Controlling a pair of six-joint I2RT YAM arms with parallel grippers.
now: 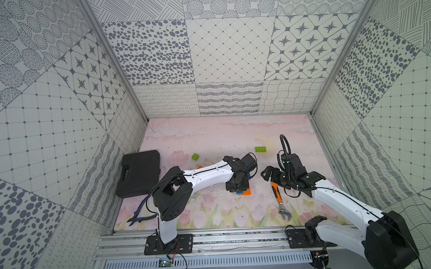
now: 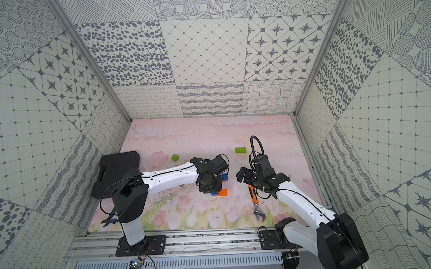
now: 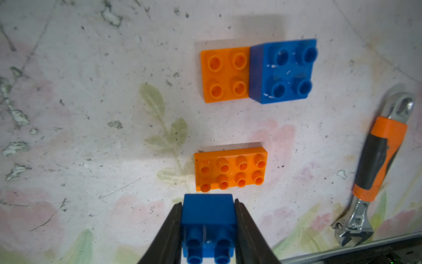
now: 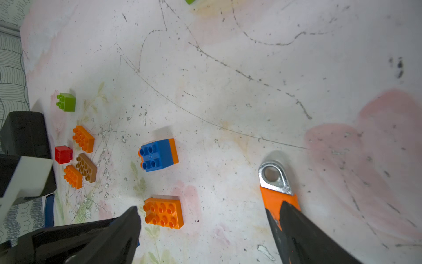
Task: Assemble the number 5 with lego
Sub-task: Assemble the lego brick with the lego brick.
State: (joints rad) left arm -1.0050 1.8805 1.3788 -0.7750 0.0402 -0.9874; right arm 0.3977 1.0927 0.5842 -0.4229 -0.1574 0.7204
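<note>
Left pincer (image 3: pixel 208 228) clamps blue brick (image 3: pixel 208 219) | right pincer (image 4: pixel 205 228) wide | wrench (image 4: pixel 277 189) beside

A scuffed pink floral worktop (image 1: pixel 209 140) carries scattered lego bricks (image 4: pixel 83 139), a black case (image 1: pixel 139 173), pliers (image 1: pixel 138 217) and an orange-handled wrench (image 1: pixel 279 201). An oblong orange brick (image 3: pixel 230 169) lies just beyond the left tool (image 3: pixel 208 228). The wrench lies beneath the right tool (image 4: pixel 205 228).

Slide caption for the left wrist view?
Left gripper shut on a blue brick beside an oblong orange brick; beyond, a blue brick stacked on an orange plate.
</note>
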